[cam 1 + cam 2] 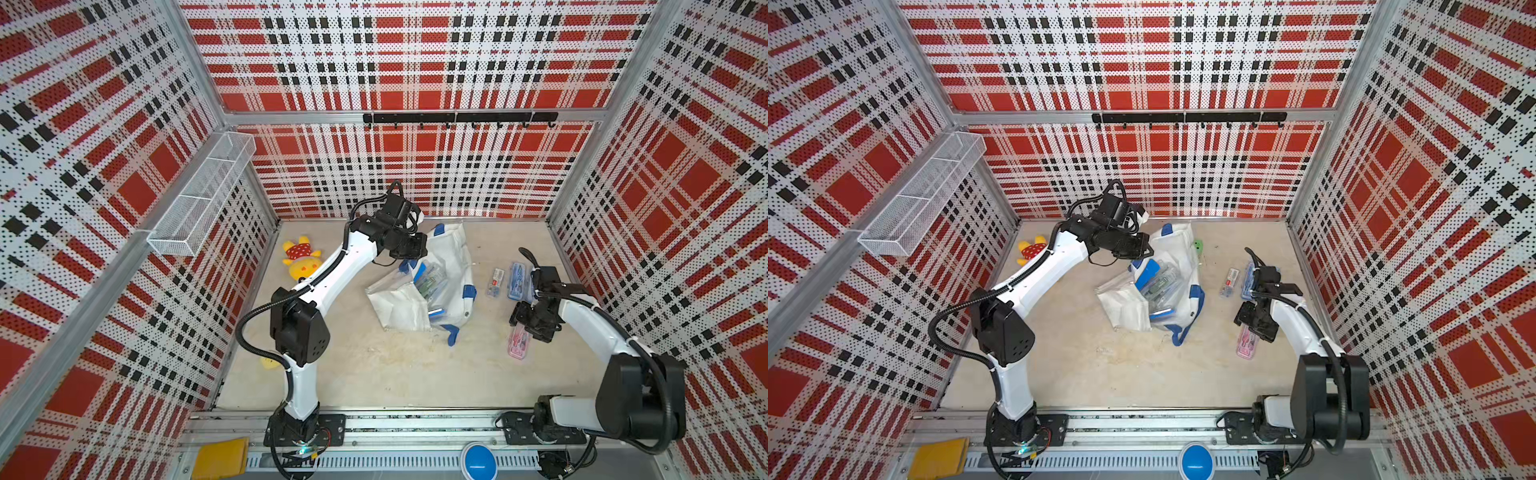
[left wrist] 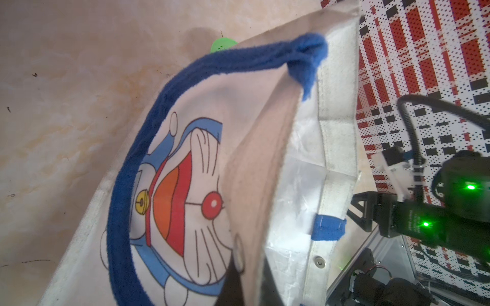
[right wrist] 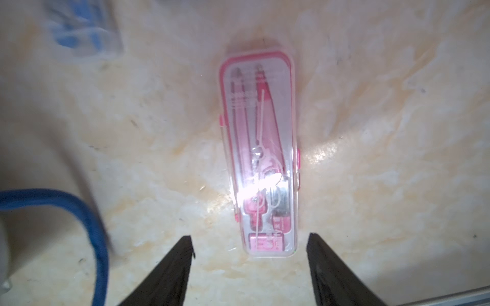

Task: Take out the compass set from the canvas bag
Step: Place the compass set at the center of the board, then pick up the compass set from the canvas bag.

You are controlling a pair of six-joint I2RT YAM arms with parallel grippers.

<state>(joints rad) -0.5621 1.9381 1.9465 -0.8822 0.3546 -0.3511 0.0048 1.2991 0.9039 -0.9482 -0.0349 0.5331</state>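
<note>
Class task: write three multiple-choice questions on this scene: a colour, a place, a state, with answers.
1. The handles of the canvas bag are: A red, B green, C blue.
2. The pink compass set lies: A on the table, B inside the bag, C in the wire basket.
3. The right gripper is: A shut on the set, B open over the set, C gripping the bag.
Answers: 1 C, the handles are blue; 2 A, it rests on the bare table; 3 B, its fingers stand apart.

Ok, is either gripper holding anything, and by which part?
Only the left gripper: shut on the canvas bag, pinching its top rim. The right gripper is open over the pink compass set, holding nothing.
</note>
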